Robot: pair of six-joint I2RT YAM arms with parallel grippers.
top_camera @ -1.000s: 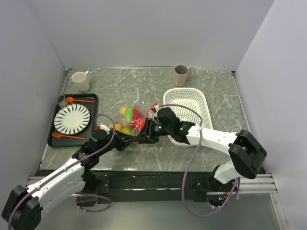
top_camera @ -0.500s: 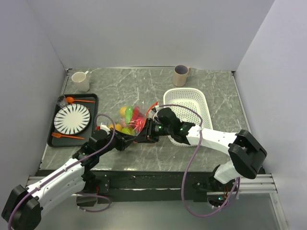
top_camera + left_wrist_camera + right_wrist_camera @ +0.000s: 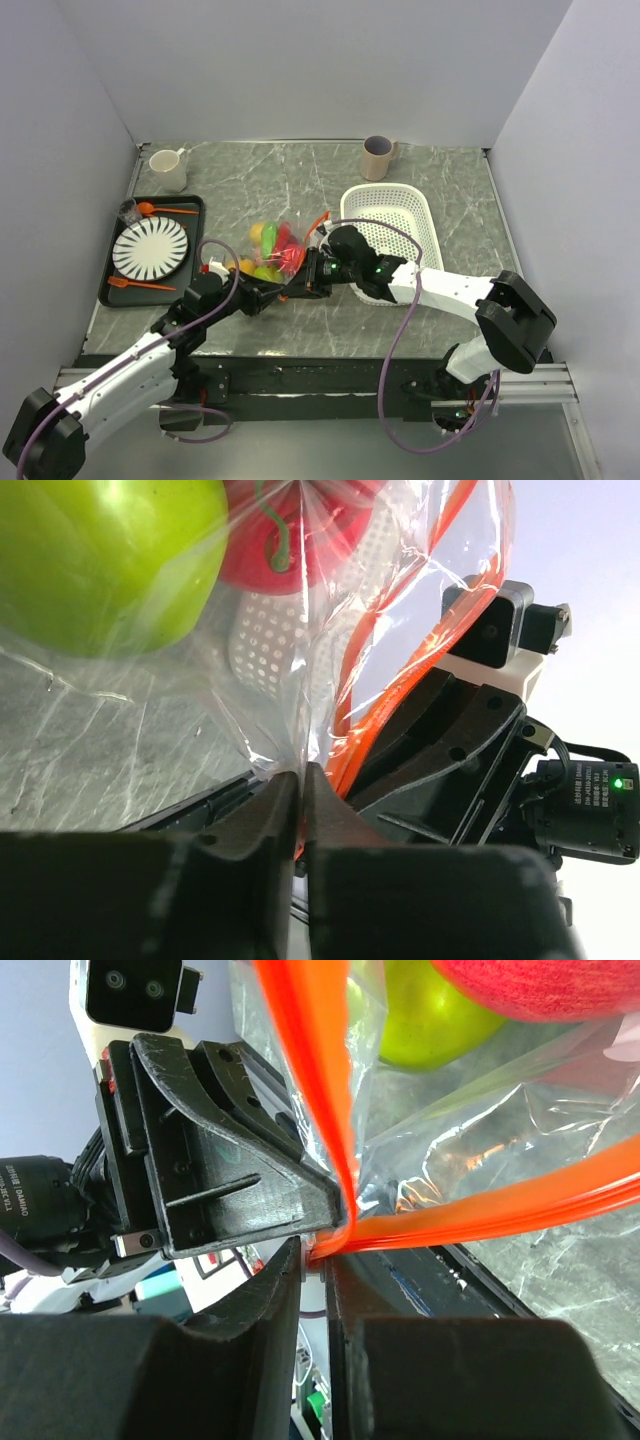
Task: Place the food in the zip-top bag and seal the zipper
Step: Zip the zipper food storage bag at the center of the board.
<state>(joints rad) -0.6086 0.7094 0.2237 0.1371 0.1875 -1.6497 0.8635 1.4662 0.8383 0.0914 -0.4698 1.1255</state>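
The clear zip-top bag point(image 3: 275, 252) lies mid-table with the food inside: yellow, green, orange and red toy fruits point(image 3: 268, 236). In the left wrist view a green fruit point(image 3: 100, 560) and a red one point(image 3: 300, 530) show through the plastic. The orange-red zipper point(image 3: 300, 1060) runs along the bag's right edge point(image 3: 400, 680). My left gripper point(image 3: 278, 294) is shut on the bag's corner point(image 3: 298, 775). My right gripper point(image 3: 303, 284) faces it, shut on the zipper. The two grippers almost touch.
A white perforated basket point(image 3: 390, 235) stands right of the bag, under the right arm. A black tray point(image 3: 152, 250) at left holds a striped plate, orange spoon and fork. A white mug point(image 3: 168, 168) and a beige cup point(image 3: 378, 156) stand at the back.
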